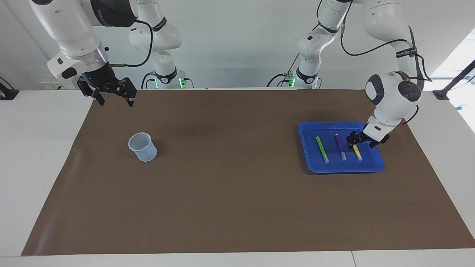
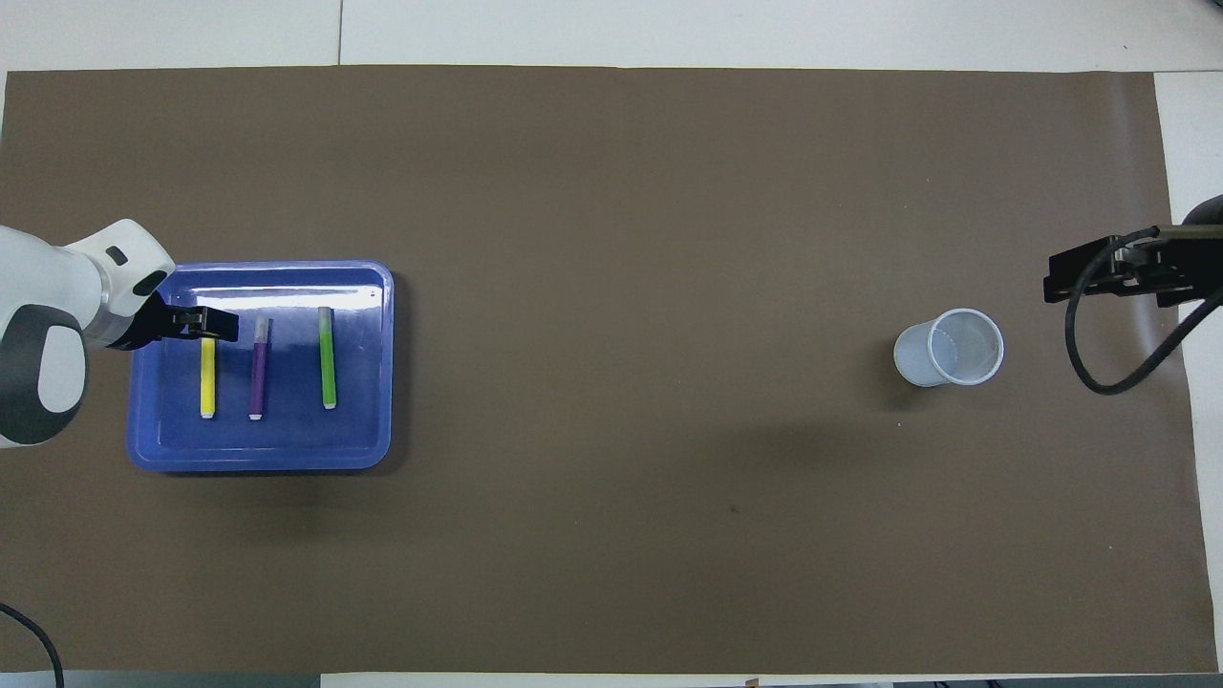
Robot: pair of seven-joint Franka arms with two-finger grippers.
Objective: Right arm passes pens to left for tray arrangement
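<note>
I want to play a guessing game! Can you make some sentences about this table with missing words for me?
1. All three pens lie in the blue ____.
2. The purple pen lies between the green pen and the ____ pen.
3. The left pincer is right over the ____ pen.
4. The cup holds ____ pens.

Missing words: tray; yellow; yellow; no

Left arm: bent low from its base, wrist angled downward | left gripper (image 1: 362, 140): fingers parted, tips pointing down, close above the surface beneath | Right arm: waiting, raised, elbow high, wrist turned down | right gripper (image 1: 114, 97): fingers spread wide, hanging clear in the air, holding nothing
</note>
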